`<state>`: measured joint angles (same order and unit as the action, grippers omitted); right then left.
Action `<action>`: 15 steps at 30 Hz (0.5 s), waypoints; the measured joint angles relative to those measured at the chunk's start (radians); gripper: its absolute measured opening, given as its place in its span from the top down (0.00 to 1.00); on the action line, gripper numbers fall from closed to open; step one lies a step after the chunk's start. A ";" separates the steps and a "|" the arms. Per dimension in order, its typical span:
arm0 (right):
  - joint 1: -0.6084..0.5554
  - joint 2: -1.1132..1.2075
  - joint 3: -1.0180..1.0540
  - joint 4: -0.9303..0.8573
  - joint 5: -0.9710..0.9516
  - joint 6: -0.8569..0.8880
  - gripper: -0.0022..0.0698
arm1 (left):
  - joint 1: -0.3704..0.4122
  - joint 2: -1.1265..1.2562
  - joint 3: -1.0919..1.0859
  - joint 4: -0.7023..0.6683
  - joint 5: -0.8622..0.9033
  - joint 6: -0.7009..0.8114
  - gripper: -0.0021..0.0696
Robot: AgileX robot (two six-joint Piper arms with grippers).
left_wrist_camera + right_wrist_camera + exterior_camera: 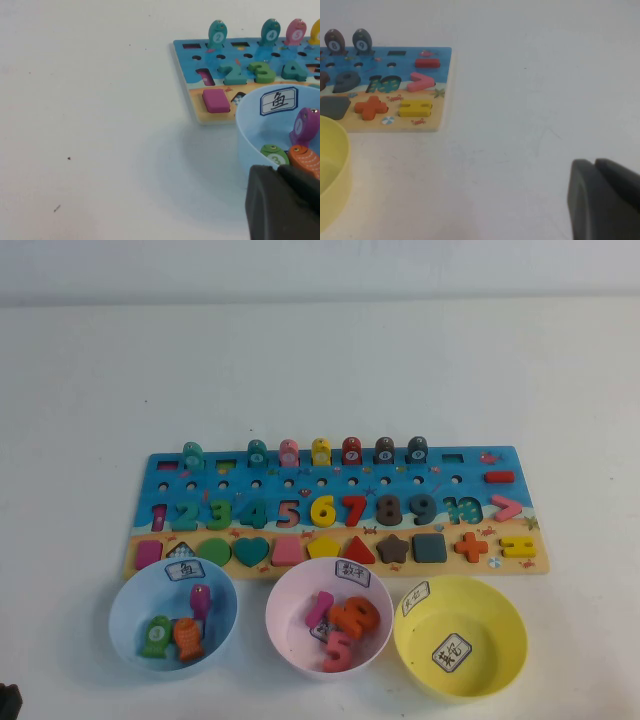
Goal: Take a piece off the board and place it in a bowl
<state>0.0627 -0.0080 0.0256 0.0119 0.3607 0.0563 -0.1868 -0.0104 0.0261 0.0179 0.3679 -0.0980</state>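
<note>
The dark-teal heart piece (251,551) lies in the board's near row of shape blocks, between a green circle and a pink block. The blue-and-sand board (472,473) lies across the table's middle; its ends show in the left wrist view (186,55) and the right wrist view (440,80). The yellow bowl (500,645) stands in front of the board's right end, holding only its white labels; its rim shows in the right wrist view (340,165). My left gripper (276,170) is shut and empty, low beside the light-blue bowl. My right gripper (594,162) is shut and empty over bare table right of the board.
A light-blue bowl (125,625) with fish pieces and a pink bowl (285,635) with numerals stand in front of the board, left of the yellow bowl. Fish pegs (320,451) stand along the board's far edge. A dark bit of the left arm (8,702) shows at the near left corner.
</note>
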 joint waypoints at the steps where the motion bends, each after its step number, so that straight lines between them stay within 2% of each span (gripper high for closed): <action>1: 0.000 0.000 0.000 0.000 0.000 0.000 0.99 | 0.000 0.000 0.000 0.000 0.000 0.000 0.98; 10: 0.000 0.000 0.000 0.000 0.000 0.000 0.99 | 0.000 0.000 0.000 0.000 0.000 0.000 0.98; 15: 0.000 0.000 0.000 0.000 0.000 0.000 0.99 | 0.000 0.000 0.000 -0.005 -0.067 -0.003 0.98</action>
<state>0.0627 -0.0080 0.0256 0.0119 0.3607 0.0563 -0.1868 -0.0104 0.0261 0.0128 0.3008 -0.1012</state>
